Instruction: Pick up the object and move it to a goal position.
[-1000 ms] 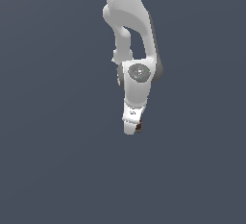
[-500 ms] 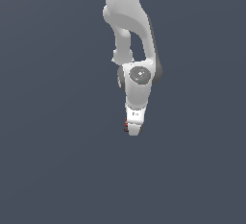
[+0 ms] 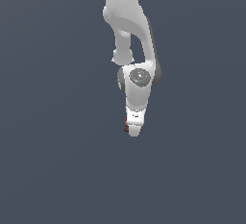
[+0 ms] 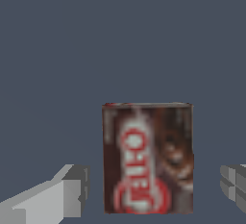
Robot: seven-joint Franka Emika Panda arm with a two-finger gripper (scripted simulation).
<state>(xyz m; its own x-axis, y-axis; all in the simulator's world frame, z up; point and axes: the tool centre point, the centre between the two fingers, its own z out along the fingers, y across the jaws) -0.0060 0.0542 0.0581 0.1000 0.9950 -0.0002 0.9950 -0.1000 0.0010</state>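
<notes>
Fingers of your gripper (image 4: 151,187) stand apart on either side of the box (image 4: 148,158), one grey finger (image 4: 57,196) low at the left of the wrist frame and the other (image 4: 234,182) at the right edge, neither pad touching cardboard. Between them, filling the lower centre of that frame, lies the object: a flat rectangular carton, dark brown and red, its white-and-red label facing the camera. Clear gaps show on both flanks, so the jaws are open and hold nothing.

Judging by its look, you are dealing with a light, stiff packet with flat, smooth printed sides. It should not crush under a moderate squeeze, though glossy card may slide if pinched off-centre. Your best hold appears to be across the narrow width, pads on the two long side faces near the middle of the carton, where the fingers are already lined up.

Only the wrist view gives you the label, the box outline and the finger clearance. From the exterior view, the arm (image 3: 129,40) drops from the top centre of the frame and its hand hides nearly everything, leaving just a sliver of red at the gripper's left edge. That view alone shows the arm's posture over the plain grey floor (image 3: 48,170). No goal marker appears in either.
</notes>
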